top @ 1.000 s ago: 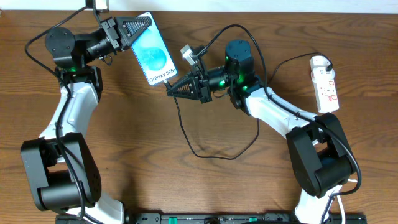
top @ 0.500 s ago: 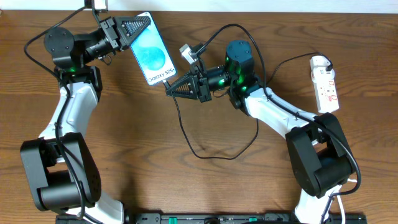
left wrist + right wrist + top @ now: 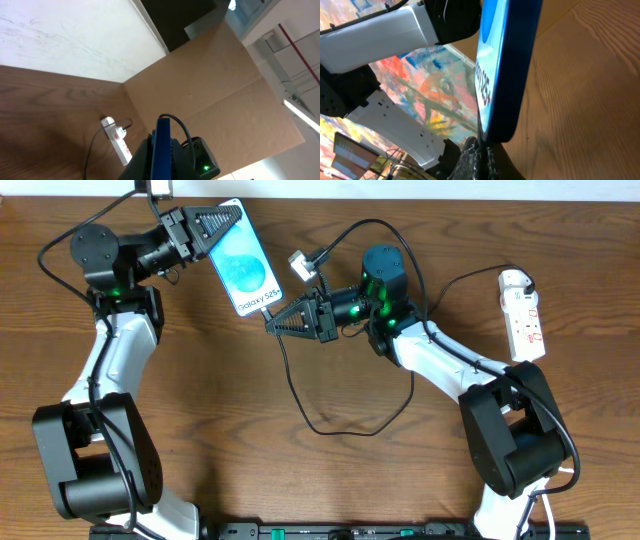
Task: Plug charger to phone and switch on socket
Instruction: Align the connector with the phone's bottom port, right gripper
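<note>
The phone (image 3: 245,270), its blue screen facing up, is held off the table by its top end in my left gripper (image 3: 232,218), which is shut on it. In the left wrist view the phone (image 3: 163,150) shows edge-on between the dark fingers. My right gripper (image 3: 272,323) is shut on the plug tip of the charger (image 3: 292,385) and sits right at the phone's bottom edge. The right wrist view shows the phone's lower end (image 3: 507,65) just above the shut fingers (image 3: 470,162), with the plug itself hidden. The white socket (image 3: 522,315) lies at the far right, away from both grippers.
The black cable loops across the middle of the table (image 3: 340,430) and runs behind the right arm to the white socket. The socket (image 3: 116,140) and its cord also appear in the left wrist view. A wall borders the far table edge.
The right gripper has edged slightly toward the phone's bottom edge, and its wrist camera shifted a little up and left. The left arm and phone stayed still.
</note>
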{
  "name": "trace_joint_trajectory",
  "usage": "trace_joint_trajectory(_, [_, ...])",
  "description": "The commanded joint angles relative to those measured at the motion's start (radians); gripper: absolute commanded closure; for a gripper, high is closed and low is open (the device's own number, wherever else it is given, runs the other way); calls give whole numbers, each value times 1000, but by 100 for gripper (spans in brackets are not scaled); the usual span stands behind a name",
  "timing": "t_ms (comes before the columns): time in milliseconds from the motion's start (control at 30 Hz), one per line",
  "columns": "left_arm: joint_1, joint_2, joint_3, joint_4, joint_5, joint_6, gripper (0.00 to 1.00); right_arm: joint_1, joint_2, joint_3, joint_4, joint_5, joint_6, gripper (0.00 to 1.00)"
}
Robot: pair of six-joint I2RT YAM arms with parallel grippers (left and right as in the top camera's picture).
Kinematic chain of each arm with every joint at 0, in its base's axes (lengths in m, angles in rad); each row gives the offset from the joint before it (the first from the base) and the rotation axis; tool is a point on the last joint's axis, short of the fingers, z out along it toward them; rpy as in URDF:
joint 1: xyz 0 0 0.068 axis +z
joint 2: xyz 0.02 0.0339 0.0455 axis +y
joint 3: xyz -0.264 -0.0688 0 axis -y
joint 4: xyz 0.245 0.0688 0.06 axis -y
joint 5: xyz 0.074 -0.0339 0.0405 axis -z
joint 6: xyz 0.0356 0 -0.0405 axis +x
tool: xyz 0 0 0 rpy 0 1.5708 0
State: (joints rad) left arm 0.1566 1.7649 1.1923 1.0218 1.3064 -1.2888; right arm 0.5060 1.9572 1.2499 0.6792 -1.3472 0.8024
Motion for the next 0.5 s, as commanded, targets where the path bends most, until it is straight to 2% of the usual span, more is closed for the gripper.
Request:
trace_joint_trajectory(0, [-6, -29, 8, 10, 48, 13, 93, 9, 5, 13, 13, 98, 23, 99])
trace_joint_trajectory(467, [-6, -29, 8, 10, 79, 13, 93, 16, 5, 13, 14, 138, 28, 99])
